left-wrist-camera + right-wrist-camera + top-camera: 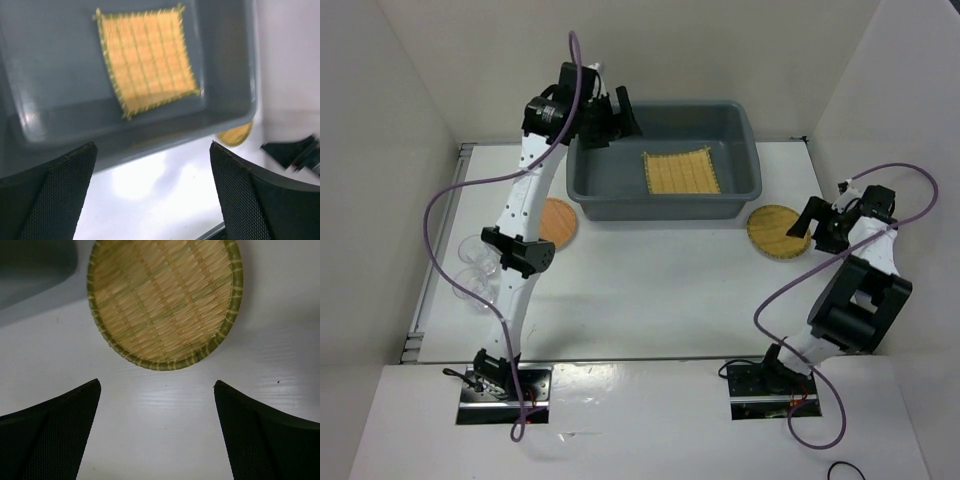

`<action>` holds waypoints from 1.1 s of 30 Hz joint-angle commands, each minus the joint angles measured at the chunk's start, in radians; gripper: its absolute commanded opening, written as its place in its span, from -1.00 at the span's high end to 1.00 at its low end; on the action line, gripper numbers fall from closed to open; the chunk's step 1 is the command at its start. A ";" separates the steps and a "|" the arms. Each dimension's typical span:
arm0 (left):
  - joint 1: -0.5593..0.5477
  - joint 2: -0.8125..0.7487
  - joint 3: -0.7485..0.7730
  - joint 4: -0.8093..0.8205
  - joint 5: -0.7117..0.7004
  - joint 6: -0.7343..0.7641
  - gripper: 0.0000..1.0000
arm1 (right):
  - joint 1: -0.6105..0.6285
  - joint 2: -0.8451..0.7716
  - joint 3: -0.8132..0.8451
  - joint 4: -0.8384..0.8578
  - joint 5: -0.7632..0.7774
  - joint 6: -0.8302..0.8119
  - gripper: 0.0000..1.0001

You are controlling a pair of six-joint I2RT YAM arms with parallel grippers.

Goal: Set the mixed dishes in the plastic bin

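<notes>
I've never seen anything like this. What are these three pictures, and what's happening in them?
Two robot arms are bolted to a white table. One picture looks down from above; the other two come from a camera on each wrist, so the dark shapes below are that arm's own fingers. The left gripper hangs open at a grey bin, where a square mat lies inside. The right gripper, also open, hovers by a round woven mat on the table. An orange disc and two glass cups sit at the left. Nothing is held.
</notes>
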 commanded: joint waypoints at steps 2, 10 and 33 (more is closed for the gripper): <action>-0.086 -0.103 -0.088 -0.102 -0.147 0.099 -0.99 | -0.035 0.181 0.074 -0.079 -0.007 -0.103 -0.92; -0.164 -0.362 -0.414 -0.102 -0.260 0.090 -0.99 | -0.096 0.354 0.151 -0.049 -0.179 -0.105 -0.94; -0.169 -1.189 -1.749 0.393 -0.148 -0.285 -0.99 | -0.114 0.767 0.282 0.095 -0.472 -0.034 0.08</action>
